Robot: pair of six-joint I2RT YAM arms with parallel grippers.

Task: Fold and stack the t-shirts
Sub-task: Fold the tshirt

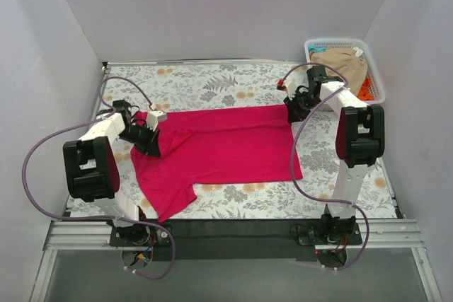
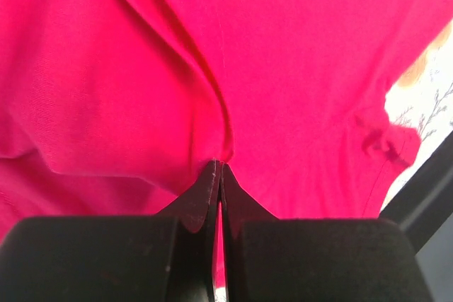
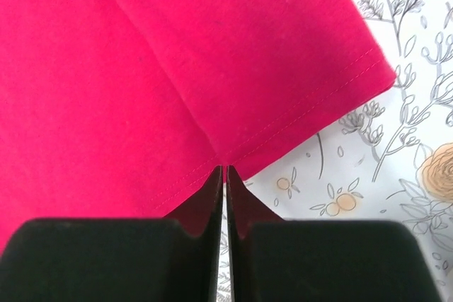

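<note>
A crimson-pink t-shirt (image 1: 219, 148) lies spread on the floral table, with one sleeve pointing toward the near edge. My left gripper (image 1: 150, 139) is at the shirt's left end, by the collar and shoulder. In the left wrist view it (image 2: 218, 166) is shut on a raised fold of the pink cloth (image 2: 304, 68). My right gripper (image 1: 292, 111) is at the shirt's far right corner. In the right wrist view it (image 3: 225, 169) is shut on the stitched hem (image 3: 297, 122), and a crease runs from its tips. A tan-beige t-shirt (image 1: 344, 61) and some orange cloth (image 1: 365, 90) lie in the basket.
A white lattice basket (image 1: 379, 81) stands at the back right corner beside the right arm. The floral tablecloth (image 1: 212, 83) shows around the shirt. White walls close in the left, back and right sides. A black rail runs along the near edge.
</note>
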